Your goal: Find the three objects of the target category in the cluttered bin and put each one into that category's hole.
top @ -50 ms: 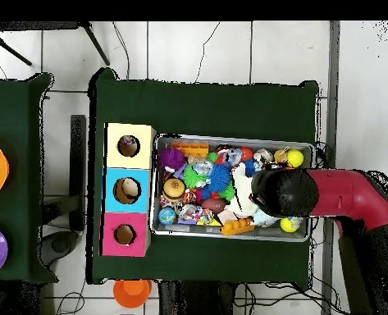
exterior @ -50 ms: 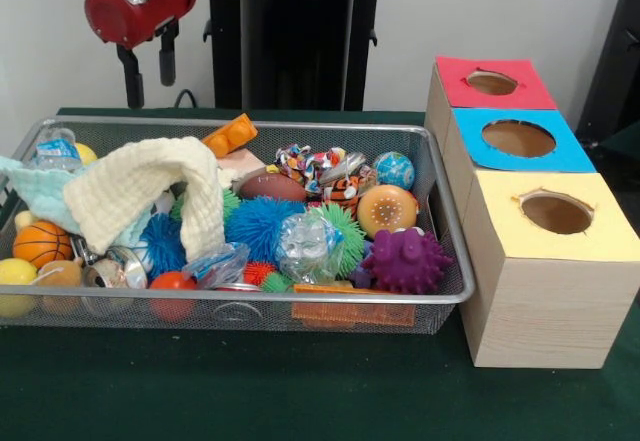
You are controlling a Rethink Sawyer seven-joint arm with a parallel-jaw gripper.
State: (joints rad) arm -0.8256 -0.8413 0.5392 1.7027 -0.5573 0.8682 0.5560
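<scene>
Three holes wait on the boxes, well to the side of your gripper, which hangs empty, fingers apart, above the mesh bin. Target category unclear; the cream cloth below it hides toys, so descend beside it and pick one exposed item.

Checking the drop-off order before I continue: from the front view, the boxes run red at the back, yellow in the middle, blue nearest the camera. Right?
Not quite. The front view shows the blue box in the middle and the yellow box nearest the camera; the red box is at the back, as you said.
</scene>
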